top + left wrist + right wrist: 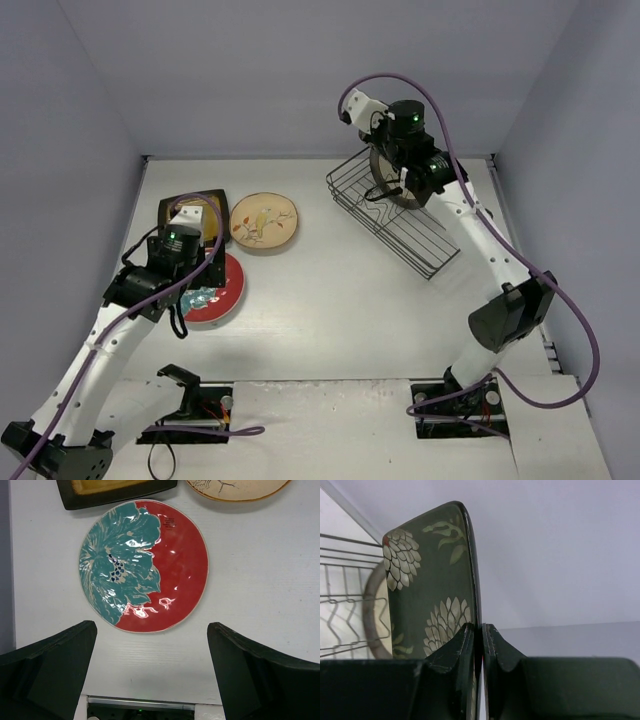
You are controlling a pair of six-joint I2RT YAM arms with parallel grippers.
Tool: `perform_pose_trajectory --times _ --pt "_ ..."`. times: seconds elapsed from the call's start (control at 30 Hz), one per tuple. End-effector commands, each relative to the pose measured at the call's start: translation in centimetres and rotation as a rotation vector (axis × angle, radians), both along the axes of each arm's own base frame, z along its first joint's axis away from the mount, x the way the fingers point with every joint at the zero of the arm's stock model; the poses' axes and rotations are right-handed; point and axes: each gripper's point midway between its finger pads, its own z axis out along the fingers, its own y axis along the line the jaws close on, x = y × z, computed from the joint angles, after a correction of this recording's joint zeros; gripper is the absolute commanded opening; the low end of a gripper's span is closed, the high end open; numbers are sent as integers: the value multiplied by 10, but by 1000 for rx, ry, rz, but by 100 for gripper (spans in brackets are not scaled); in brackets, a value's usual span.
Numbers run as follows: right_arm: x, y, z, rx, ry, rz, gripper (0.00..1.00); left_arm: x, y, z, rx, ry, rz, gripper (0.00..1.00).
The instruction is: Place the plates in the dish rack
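From above, my left pincer (190, 300) hangs over the round red and teal plate (226, 284), which lies flat on the table (330, 320). Just beyond it are a square amber plate (186, 210) with a dark rim, partly hidden under my arm, and beside that a round cream plate (264, 220) with a branch drawing. My right pincer (388, 182) is over the far end of the black wire dish rack (420, 240), which stands at an angle on the right side of the table. In my left wrist view, the two fingers (55, 670) are wide apart and hold nothing. The red and teal plate lies between and beyond them, and I cannot tell if they touch it. In my right wrist view, the fingers are pressed together on the edge of the dark rectangular plate (435, 580) with white flowers, which stands upright. Behind it a round pale plate (376, 625) with a brown rim stands inside the rack wires.
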Motion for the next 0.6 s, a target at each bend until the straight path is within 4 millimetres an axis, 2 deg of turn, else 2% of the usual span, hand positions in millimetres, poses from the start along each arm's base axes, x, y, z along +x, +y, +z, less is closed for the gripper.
perform_pose_trajectory --times 0.0,0.2,0.57 --pt "14 -19 80 22 -248 -7 0 16 -1 25 6 -88 5 97" --pt "39 -34 47 27 -180 -33 0 23 -2 24 19 -79 7 97" --pt "58 -55 -3 39 -89 -59 0 29 -4 20 20 -70 11 97"
